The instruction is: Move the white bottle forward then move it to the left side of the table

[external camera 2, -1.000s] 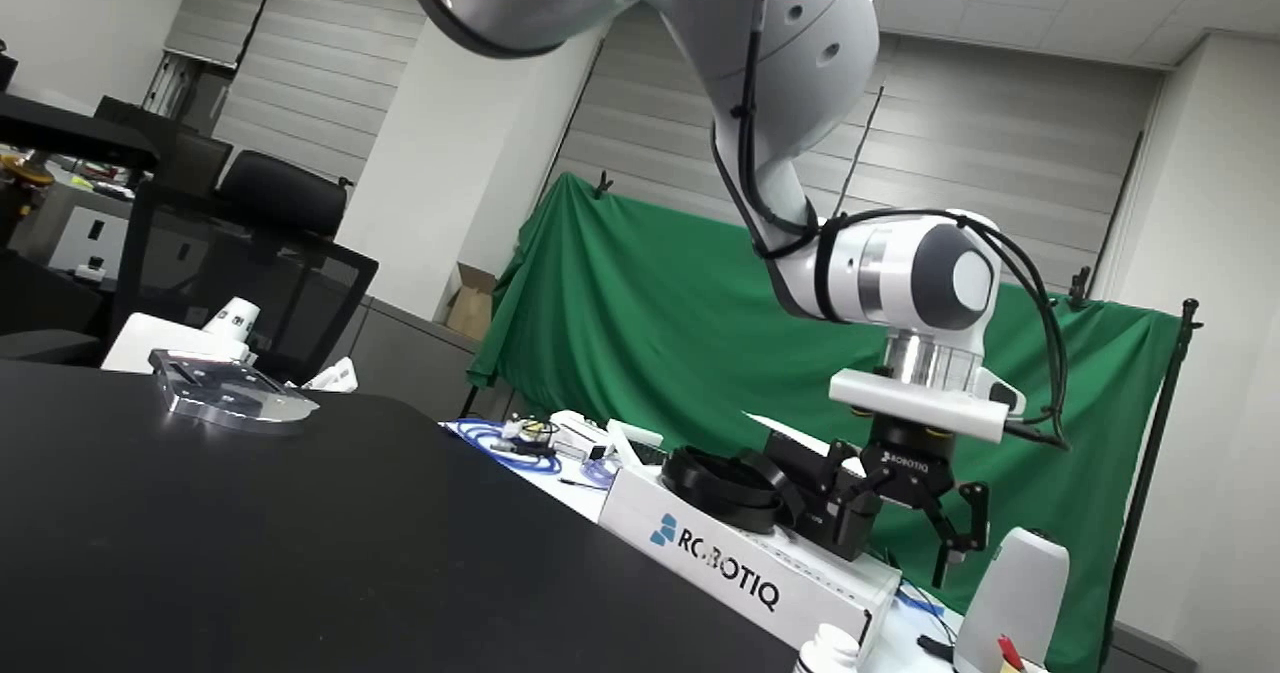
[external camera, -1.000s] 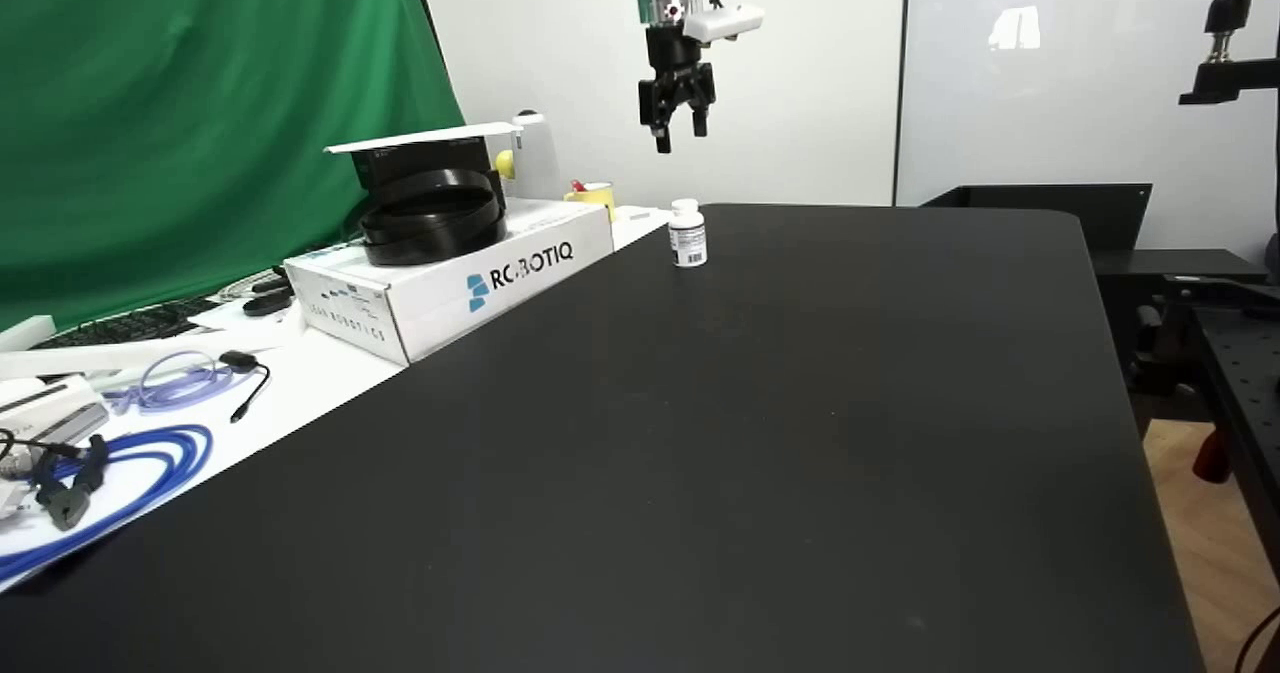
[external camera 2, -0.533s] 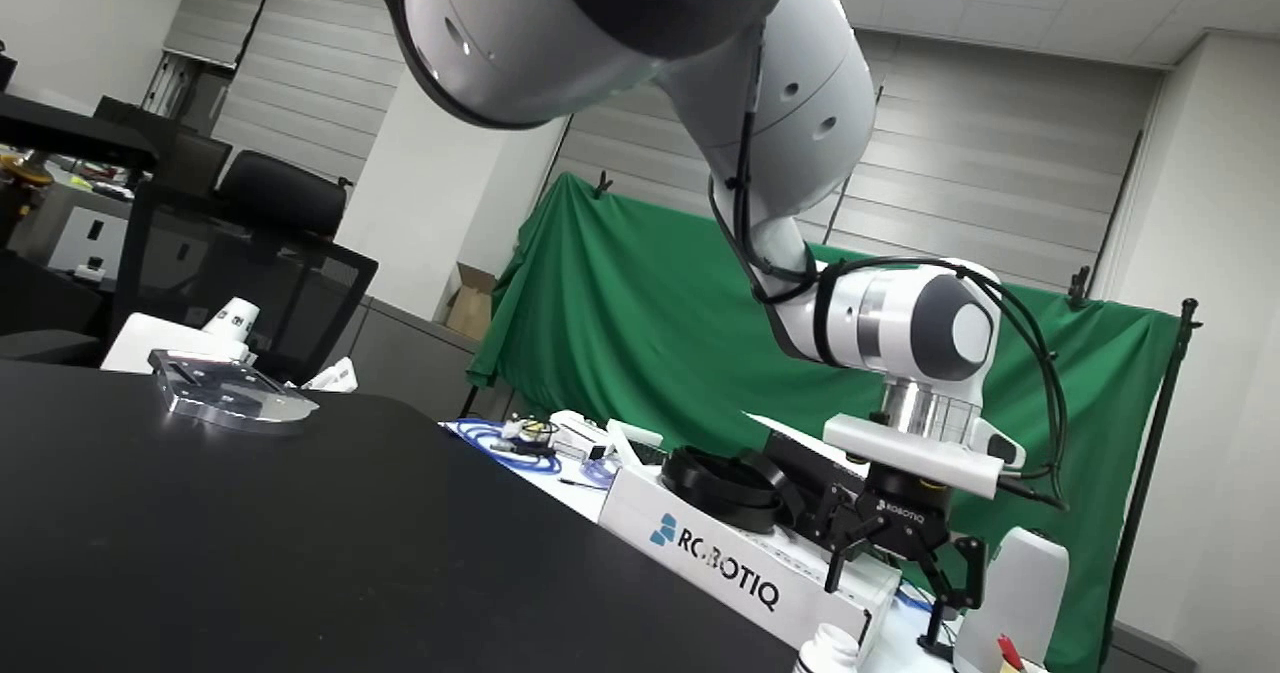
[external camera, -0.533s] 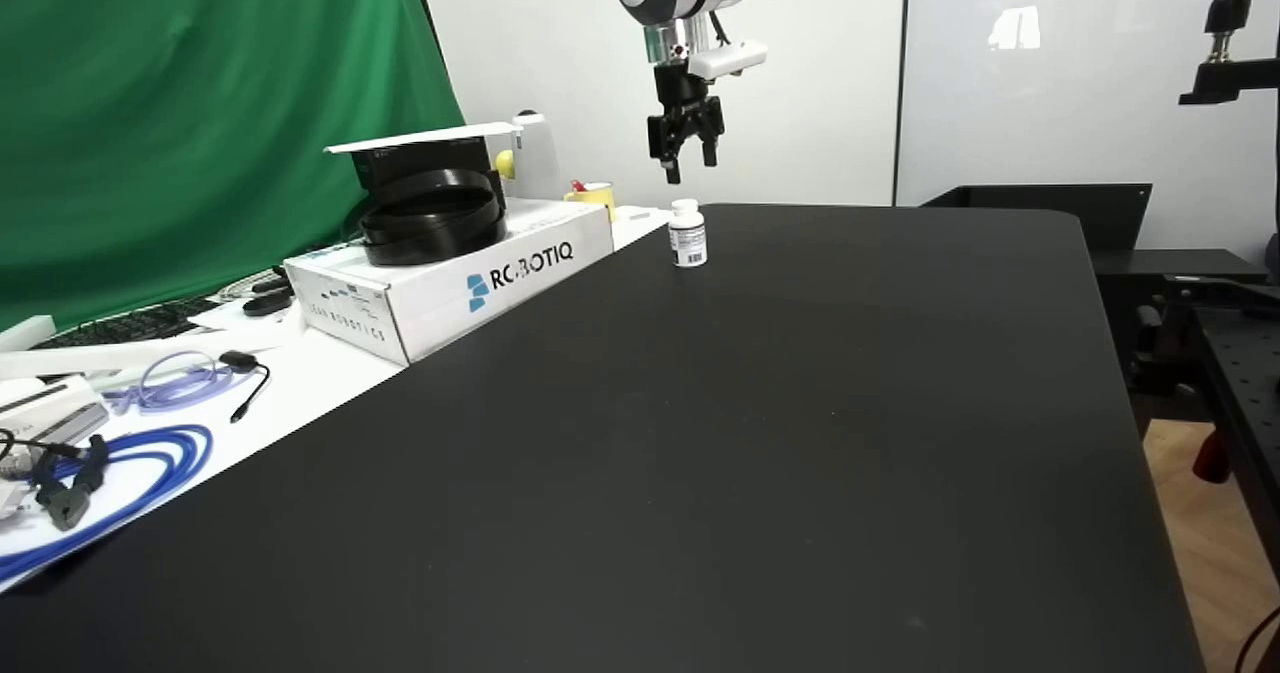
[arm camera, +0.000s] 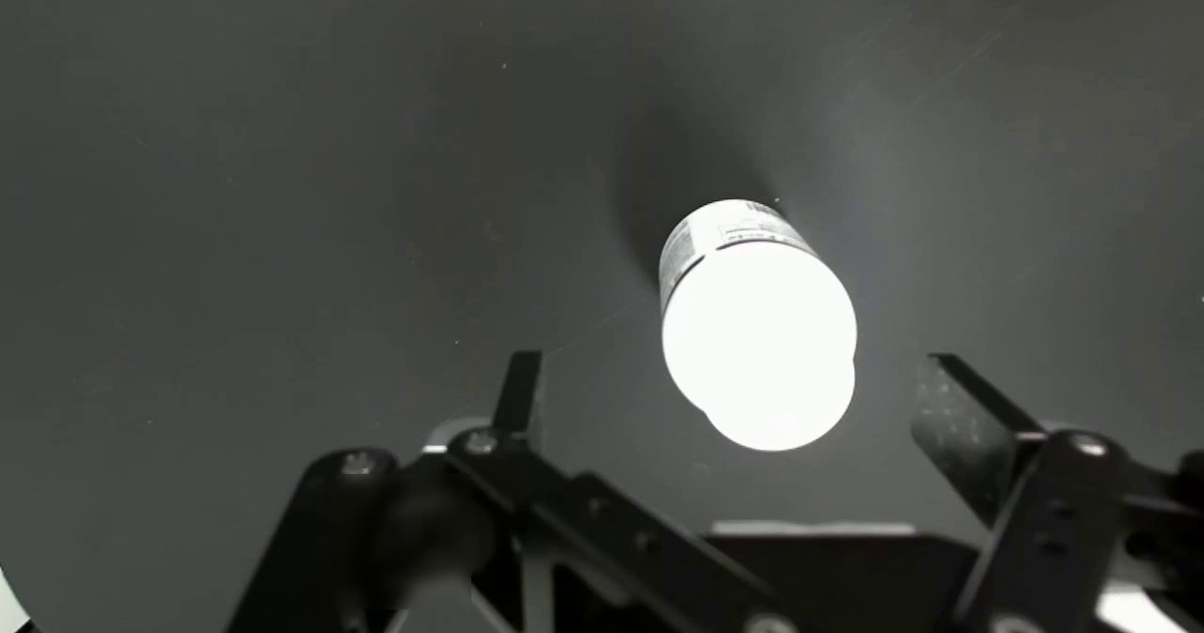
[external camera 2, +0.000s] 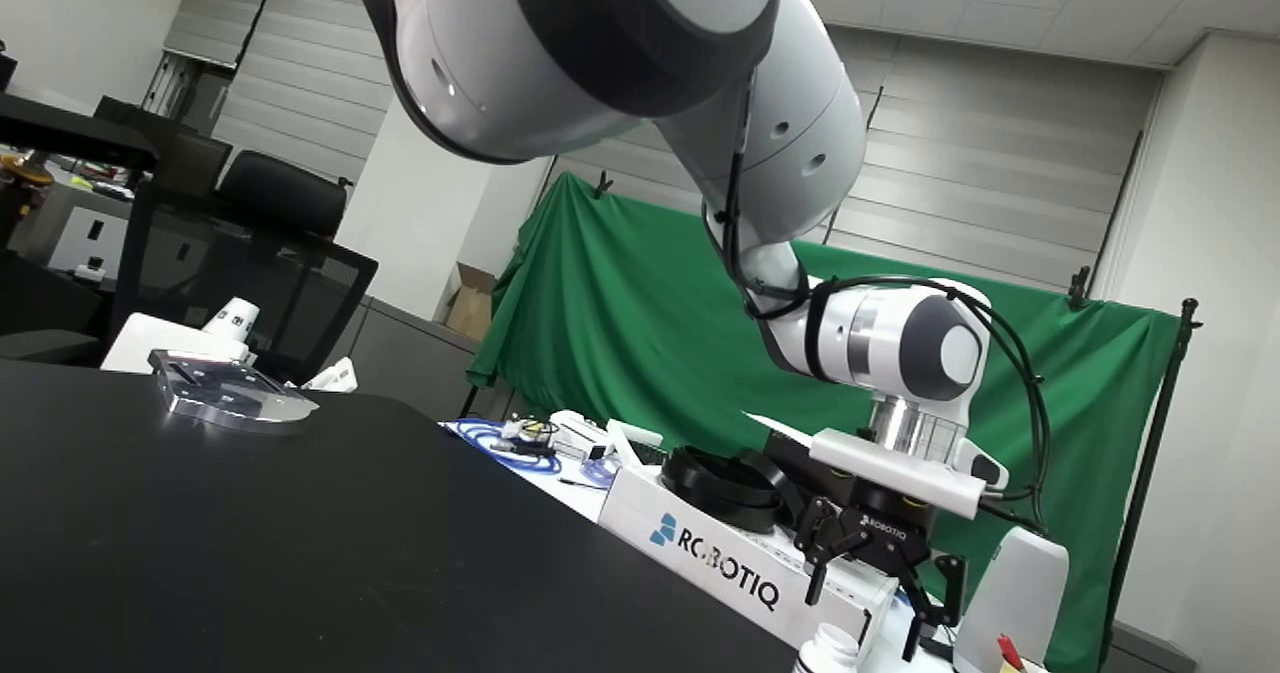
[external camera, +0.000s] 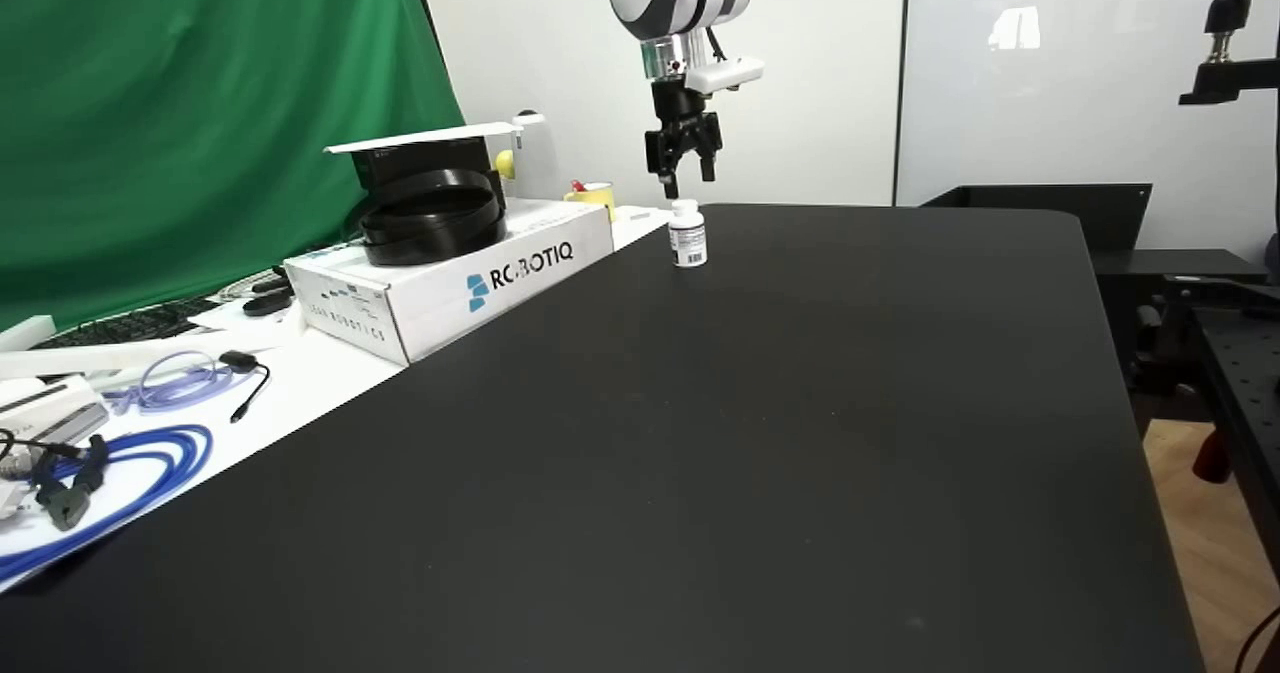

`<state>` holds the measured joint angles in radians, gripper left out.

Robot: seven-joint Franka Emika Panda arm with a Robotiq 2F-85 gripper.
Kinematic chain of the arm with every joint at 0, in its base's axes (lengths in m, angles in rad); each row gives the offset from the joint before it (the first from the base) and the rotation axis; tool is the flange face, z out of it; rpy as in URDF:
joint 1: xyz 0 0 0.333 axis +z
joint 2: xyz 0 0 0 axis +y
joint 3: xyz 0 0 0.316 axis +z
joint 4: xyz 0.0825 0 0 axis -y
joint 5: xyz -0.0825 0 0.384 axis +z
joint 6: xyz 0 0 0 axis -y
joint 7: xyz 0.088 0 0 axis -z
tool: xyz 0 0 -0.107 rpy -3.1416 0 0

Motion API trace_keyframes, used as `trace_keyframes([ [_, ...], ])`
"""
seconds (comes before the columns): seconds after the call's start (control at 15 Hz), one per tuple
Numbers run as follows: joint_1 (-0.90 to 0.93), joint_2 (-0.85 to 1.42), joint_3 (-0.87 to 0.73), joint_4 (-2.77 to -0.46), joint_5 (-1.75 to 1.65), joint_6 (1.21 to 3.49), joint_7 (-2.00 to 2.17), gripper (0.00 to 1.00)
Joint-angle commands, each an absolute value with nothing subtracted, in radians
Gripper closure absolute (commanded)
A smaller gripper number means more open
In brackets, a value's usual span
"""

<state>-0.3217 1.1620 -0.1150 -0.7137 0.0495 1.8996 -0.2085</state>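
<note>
The white bottle (external camera: 688, 243) stands upright at the far left edge of the black table (external camera: 760, 453) in an exterior view. Only its cap and shoulder (external camera 2: 828, 650) show at the bottom of an exterior view. My gripper (external camera: 690, 182) is open and empty, pointing down, close above and slightly behind the bottle there. It also hangs low with fingers spread in an exterior view (external camera 2: 863, 625). In the wrist view the bottle (arm camera: 757, 332) shows from above, its cap washed out white, between the two spread fingers (arm camera: 734, 360) and ahead of them, touching neither.
A white Robotiq box (external camera: 500, 278) with a black ring (external camera: 435, 218) on it lies along the table's left edge. Behind it stand a yellow mug (external camera: 592, 195) and a white rounded device (external camera 2: 1012, 598). A clear plate (external camera 2: 230, 393) lies on the table. Blue cables (external camera: 150, 463) lie at the side.
My gripper has come down towards the bottle, then shifted slightly in the last half second. It stays open. The bottle has not moved.
</note>
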Motion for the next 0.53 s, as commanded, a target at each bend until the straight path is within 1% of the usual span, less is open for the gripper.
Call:
trace_keyframes([
  [0.0, -0.33, 1.216, -0.107, -0.629, 0.064, 1.871, -0.194, 0.0],
  [0.07, -0.33, 1.221, -0.106, -0.625, 0.068, 1.871, -0.195, 0.0],
  [0.13, -0.33, 1.226, -0.105, -0.623, 0.069, 1.873, -0.197, 0.25],
  [0.2, -0.329, 1.23, -0.106, -0.621, 0.069, 1.873, -0.197, 0.26],
  [0.27, -0.328, 1.234, -0.106, -0.62, 0.069, 1.876, -0.198, 0.32],
  [0.33, -0.327, 1.237, -0.108, -0.619, 0.067, 1.882, -0.196, 0.4],
  [0.47, -0.325, 1.242, -0.108, -0.616, 0.067, 1.885, -0.196, 0.54],
])
